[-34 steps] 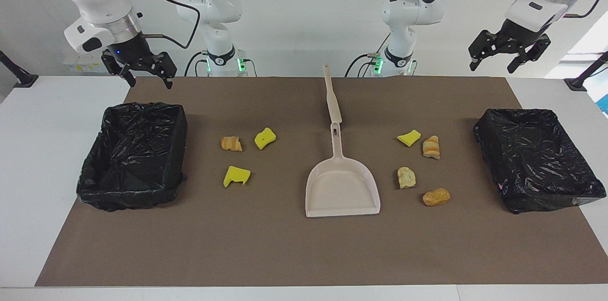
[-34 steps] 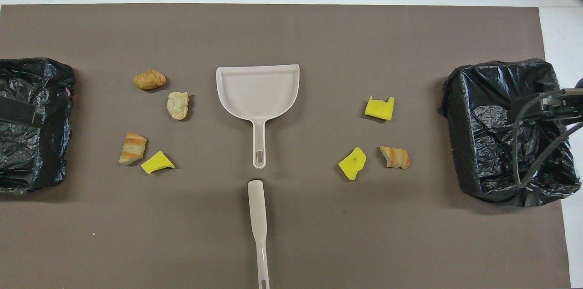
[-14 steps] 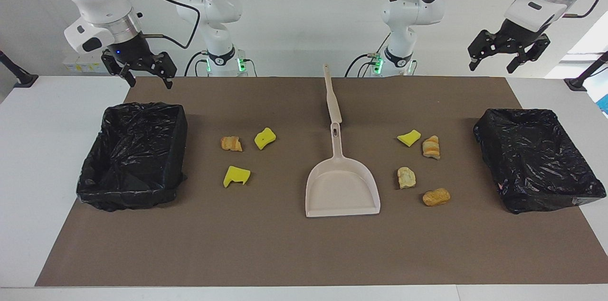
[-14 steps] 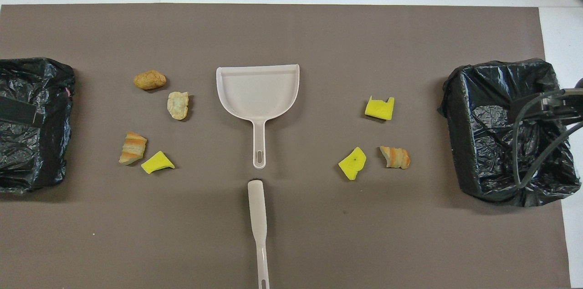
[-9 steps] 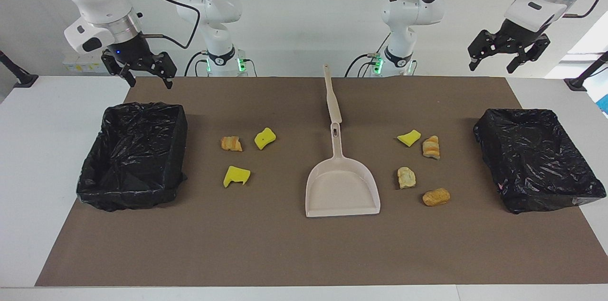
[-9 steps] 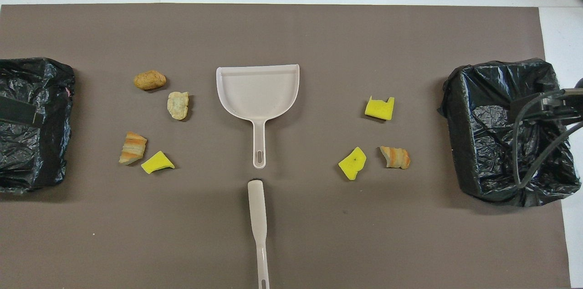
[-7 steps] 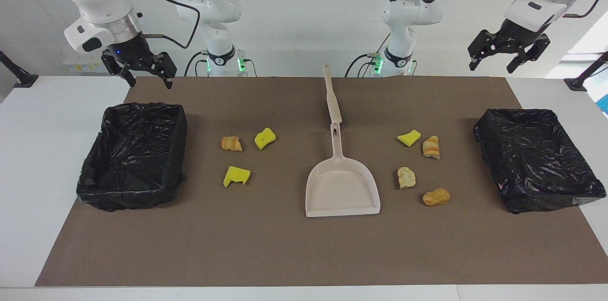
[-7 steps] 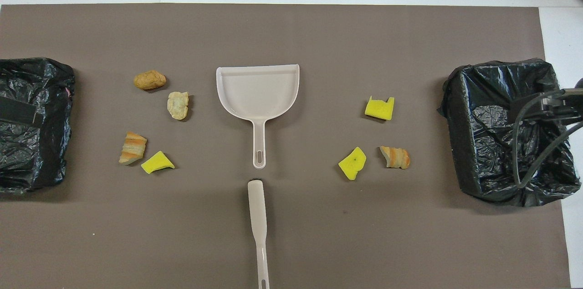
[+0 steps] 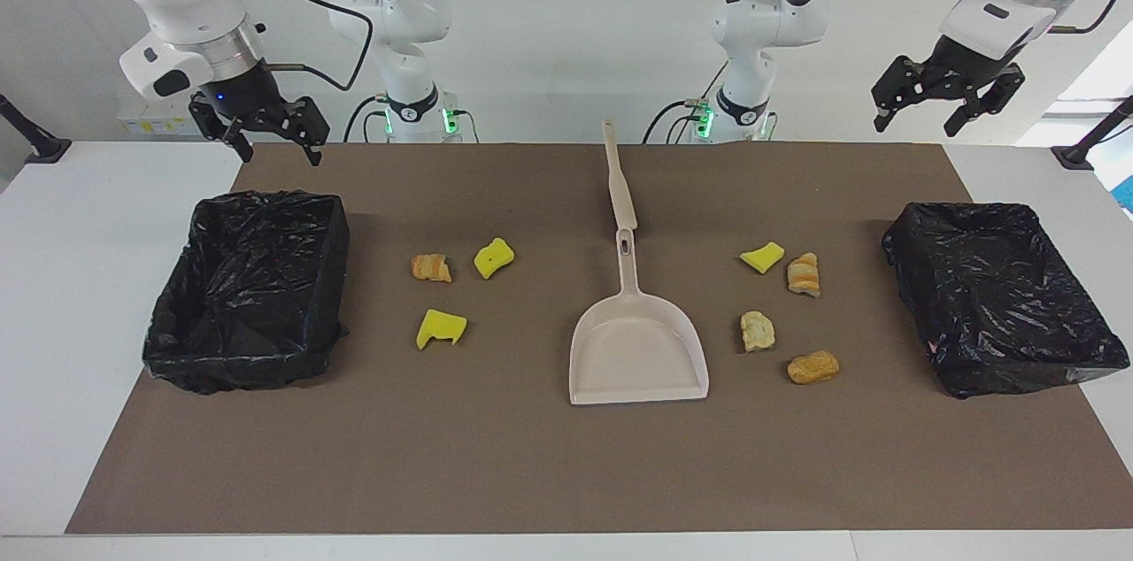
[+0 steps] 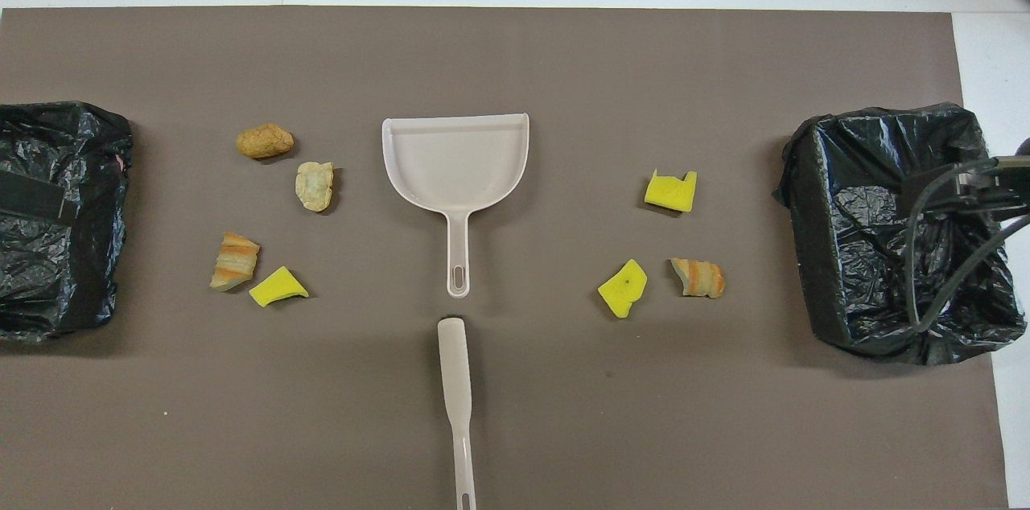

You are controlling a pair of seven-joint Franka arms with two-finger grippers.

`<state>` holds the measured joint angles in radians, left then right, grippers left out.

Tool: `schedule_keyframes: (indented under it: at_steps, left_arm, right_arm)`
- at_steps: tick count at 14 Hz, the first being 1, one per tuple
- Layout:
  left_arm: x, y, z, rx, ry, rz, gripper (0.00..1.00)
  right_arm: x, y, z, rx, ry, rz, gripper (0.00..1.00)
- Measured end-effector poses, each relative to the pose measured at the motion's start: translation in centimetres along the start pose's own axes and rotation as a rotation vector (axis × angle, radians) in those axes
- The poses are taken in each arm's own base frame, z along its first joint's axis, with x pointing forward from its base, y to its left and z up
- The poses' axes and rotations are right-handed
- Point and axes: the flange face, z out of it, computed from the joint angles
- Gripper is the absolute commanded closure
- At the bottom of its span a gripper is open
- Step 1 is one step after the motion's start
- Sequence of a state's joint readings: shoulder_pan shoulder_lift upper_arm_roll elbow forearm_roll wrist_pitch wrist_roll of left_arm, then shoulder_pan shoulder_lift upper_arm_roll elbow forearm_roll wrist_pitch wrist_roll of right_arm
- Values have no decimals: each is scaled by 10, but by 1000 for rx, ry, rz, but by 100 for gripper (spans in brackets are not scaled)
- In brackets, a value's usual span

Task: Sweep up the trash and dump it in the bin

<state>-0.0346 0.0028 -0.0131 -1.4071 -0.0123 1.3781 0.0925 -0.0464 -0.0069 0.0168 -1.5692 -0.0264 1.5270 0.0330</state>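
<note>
Start of task: my left tool (image 9: 945,111) and right tool (image 9: 265,136) hang released, each above its desk end. All seven trash pieces (image 9: 761,295) lie unswept between them, flanking the dustpan (image 9: 638,357); bins (image 9: 252,287) empty.

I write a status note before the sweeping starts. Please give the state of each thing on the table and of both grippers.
Dustpan: flat on mat, empty, unheld.
Brush: lying nearer the robots than dustpan, unheld.
Trash: seven pieces scattered on mat, none swept.
Bins: two, bag-lined, no trash visible inside.
Left gripper: raised, jaws open, empty.
Right gripper: raised, jaws open, empty.
</note>
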Motion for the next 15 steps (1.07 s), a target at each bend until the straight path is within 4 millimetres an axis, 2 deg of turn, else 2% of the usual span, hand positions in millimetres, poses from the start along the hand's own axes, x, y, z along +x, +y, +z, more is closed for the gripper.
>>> schedule_keyframes:
  at_steps: [5,7,10,15]
  left_arm:
    - [0,5,1,0,0,10,0]
    - [1,24,11,1,5,45,0]
    - [-11,81,57,6,-18,104,0]
    - [-59,193,157,33,-63,89,0]
  right_arm:
    - [0,0,0,0,0,0,0]
    - [0,0,0,0,0,0,0]
    - [0,0,0,0,0,0,0]
    - [0,0,0,0,0,0,0]
